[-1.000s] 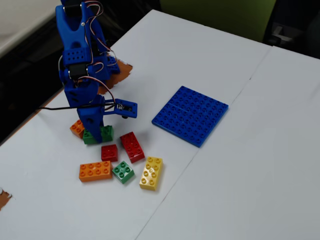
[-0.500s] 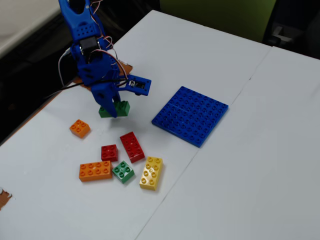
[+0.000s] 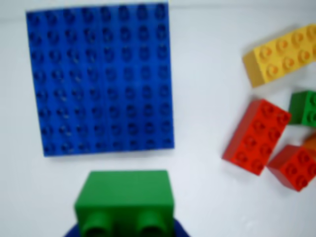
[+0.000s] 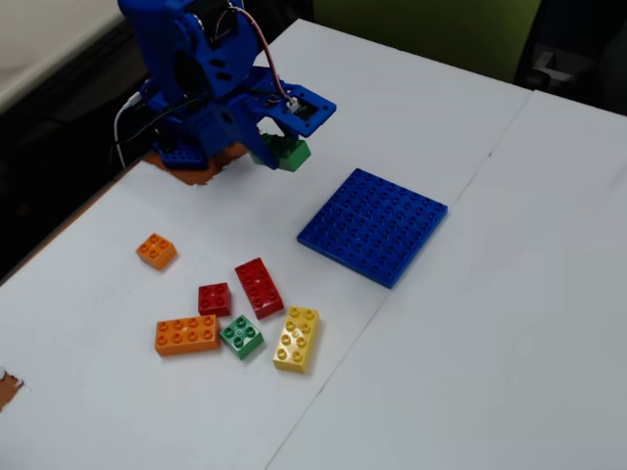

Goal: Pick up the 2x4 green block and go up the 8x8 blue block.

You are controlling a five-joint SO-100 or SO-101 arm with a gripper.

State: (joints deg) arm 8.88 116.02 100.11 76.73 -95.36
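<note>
The 2x4 green block (image 3: 126, 201) fills the bottom middle of the wrist view, seen end-on with two studs along its near edge. My gripper (image 4: 282, 145) is shut on it and holds it in the air above the table, up and to the left of the 8x8 blue block (image 4: 374, 225) in the fixed view. The green block (image 4: 285, 153) shows there under the blue jaws. In the wrist view the blue baseplate (image 3: 101, 79) lies flat on the white table, just beyond the held block.
Loose bricks lie in a group at the fixed view's lower left: small orange (image 4: 156, 251), long red (image 4: 259, 287), small red (image 4: 214, 299), long orange (image 4: 186, 335), small green (image 4: 241, 336), long yellow (image 4: 296, 339). The table seam runs right of the baseplate.
</note>
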